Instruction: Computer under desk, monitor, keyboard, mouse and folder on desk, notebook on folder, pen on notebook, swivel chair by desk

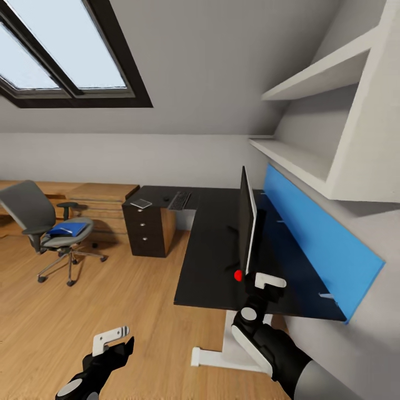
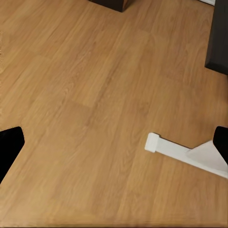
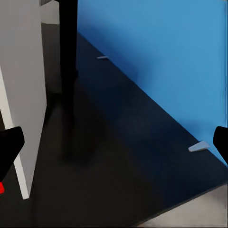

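Right hand (image 3: 114, 142) wide open, empty, behind the monitor (image 1: 246, 222).

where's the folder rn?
Head view, left side: the folder lies on the swivel chair seat, on the wood floor left of the desk.

Both arms are black with white panels. The right arm (image 1: 266, 341) has a grey round joint cap and grey sleeve; each gripper carries white angular finger pieces.
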